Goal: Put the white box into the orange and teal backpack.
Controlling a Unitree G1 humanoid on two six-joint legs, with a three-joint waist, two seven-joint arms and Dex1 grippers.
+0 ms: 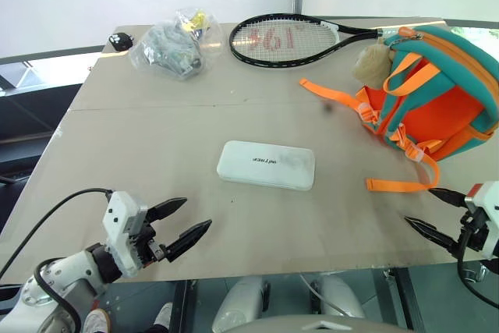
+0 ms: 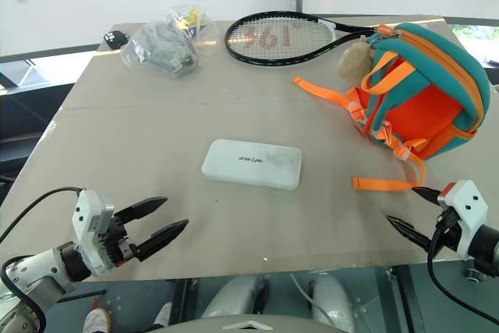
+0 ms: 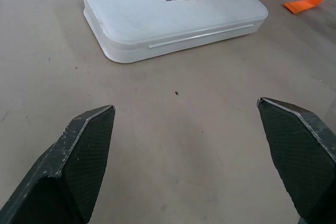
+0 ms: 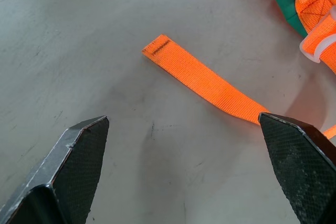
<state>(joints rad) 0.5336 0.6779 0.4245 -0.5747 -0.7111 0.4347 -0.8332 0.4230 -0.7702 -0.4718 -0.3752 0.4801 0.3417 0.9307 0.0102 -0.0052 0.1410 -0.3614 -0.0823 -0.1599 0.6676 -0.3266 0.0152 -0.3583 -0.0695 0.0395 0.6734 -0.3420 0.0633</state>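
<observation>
So far nothing is done: your box point(image 1: 266, 165) lies flat mid-table, well apart from the backpack point(image 1: 437, 87) at the right. Left gripper point(image 1: 187, 224) and right gripper point(image 1: 438, 212) gape wide, empty.

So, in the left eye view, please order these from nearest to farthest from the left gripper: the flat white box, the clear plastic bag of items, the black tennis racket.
From the left gripper:
1. Flat white box, mid-table, just ahead and to its right.
2. Clear plastic bag of items, far edge, left side.
3. Black tennis racket, far edge, further right.
</observation>
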